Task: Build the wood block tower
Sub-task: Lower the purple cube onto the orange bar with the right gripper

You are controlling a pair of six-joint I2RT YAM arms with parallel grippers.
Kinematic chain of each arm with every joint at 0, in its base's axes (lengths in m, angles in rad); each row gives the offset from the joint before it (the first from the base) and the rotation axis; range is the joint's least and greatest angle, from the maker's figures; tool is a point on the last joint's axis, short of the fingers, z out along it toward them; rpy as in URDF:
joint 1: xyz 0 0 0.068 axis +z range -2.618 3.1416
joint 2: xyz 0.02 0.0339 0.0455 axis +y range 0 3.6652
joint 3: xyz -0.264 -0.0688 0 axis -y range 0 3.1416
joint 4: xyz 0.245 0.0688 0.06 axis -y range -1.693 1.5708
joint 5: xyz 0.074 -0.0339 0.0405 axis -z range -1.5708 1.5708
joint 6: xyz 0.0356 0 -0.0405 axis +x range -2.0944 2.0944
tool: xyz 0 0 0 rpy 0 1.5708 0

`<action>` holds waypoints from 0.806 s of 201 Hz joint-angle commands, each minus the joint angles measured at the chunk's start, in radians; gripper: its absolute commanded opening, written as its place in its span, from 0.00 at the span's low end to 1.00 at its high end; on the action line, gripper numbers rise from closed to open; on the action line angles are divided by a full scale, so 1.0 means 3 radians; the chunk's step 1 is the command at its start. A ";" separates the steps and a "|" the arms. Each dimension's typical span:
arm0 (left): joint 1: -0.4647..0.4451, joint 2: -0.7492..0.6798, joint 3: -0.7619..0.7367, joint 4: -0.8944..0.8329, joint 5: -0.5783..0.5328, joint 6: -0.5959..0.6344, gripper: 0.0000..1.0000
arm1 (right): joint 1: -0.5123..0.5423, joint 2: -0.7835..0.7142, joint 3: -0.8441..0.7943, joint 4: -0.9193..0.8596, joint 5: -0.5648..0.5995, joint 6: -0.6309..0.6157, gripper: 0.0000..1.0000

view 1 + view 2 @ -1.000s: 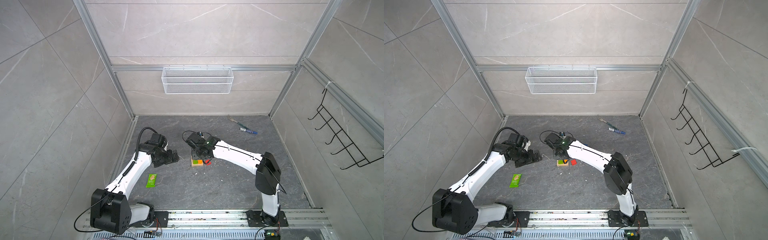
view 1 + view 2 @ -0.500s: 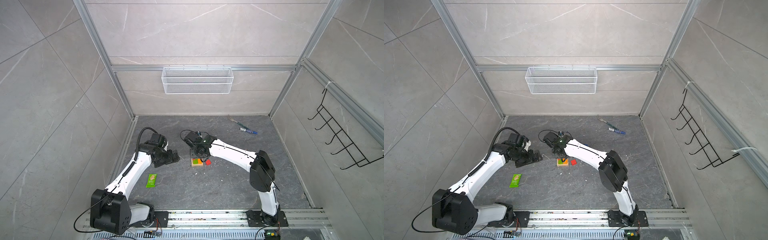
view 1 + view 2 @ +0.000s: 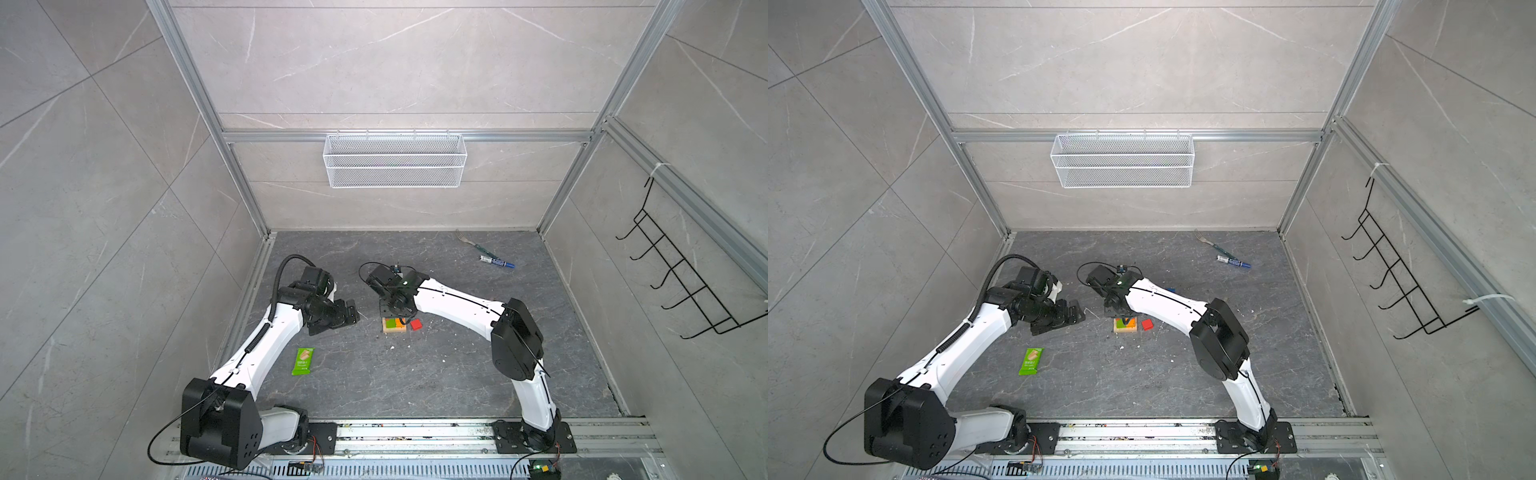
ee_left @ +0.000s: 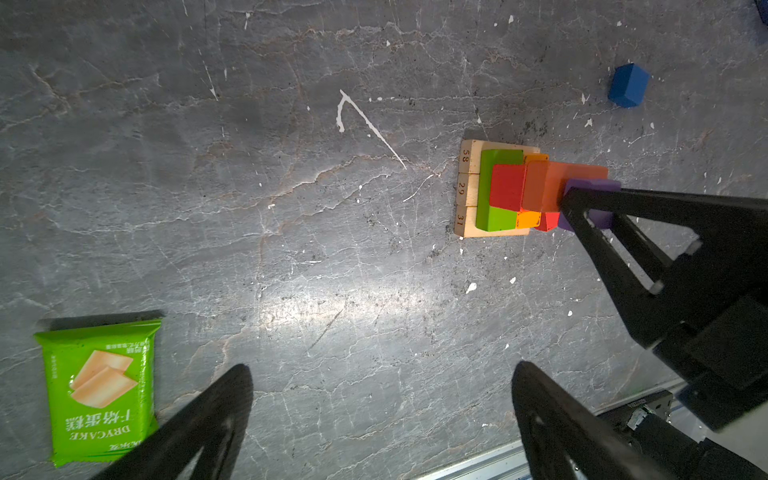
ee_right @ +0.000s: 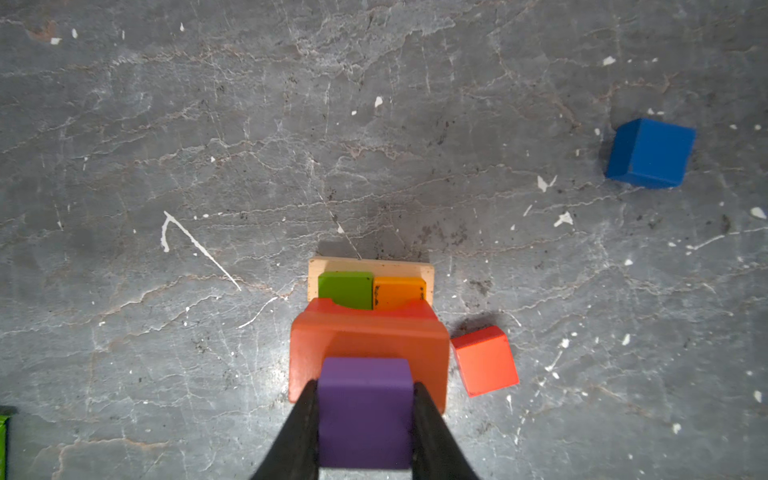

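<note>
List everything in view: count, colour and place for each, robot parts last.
tan bars: three, plain wood, side by side, bottom layer
green bar: one, green, on the tan bars
orange bar: one, orange, beside the green bar
arch: one, red-orange, across both bars
purple cube: one, purple, held over the arch
red cube: one, red, on the floor beside the tan bars
blue cube: one, blue, floor, apart
snack wrapper: one, green, floor, apart from the blocks
marker pen: one, blue, far floor
fork: one, green handle, next to the pen
wire basket: one, white, back wall
hook rack: one, black, right wall
left claw: black, open, empty
right claw: black, shut on the purple cube
</note>
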 commanded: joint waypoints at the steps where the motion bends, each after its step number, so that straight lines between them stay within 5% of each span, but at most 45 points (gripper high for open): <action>1: 0.0019 -0.0077 -0.0014 0.0027 0.0065 0.0000 0.99 | -0.0014 0.0056 0.0103 -0.0042 0.0056 0.0007 0.02; 162: 0.0017 -0.0054 -0.0003 0.0022 0.0062 0.0013 0.99 | -0.0049 0.0158 0.0207 -0.0083 0.0063 0.0008 0.04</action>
